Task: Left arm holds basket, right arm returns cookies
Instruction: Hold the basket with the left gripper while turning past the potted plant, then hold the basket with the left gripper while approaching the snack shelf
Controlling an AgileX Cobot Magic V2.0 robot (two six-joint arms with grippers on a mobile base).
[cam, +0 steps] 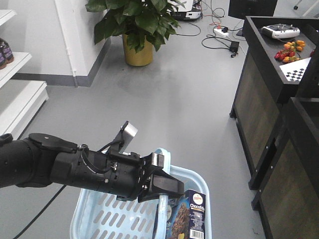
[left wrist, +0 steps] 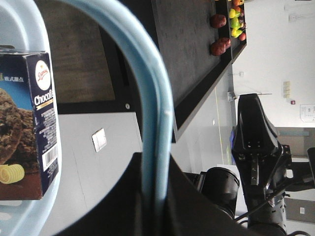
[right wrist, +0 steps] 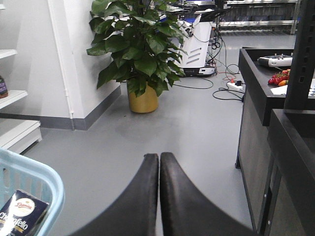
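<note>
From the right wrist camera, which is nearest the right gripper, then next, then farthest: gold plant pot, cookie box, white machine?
1. cookie box, lower left, in the basket.
2. gold plant pot, ahead, slightly left.
3. white machine, behind the plant.

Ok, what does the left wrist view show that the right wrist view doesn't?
Only the left wrist view shows the left gripper shut on the basket by its handle, the barcode on the cookies, and the right arm seen from outside. Only the right wrist view shows the right gripper with its fingertips pressed together and nothing between them, plus the potted plant and white shelves. Both show the basket, the cookies in it, and the dark counter with fruit.
</note>
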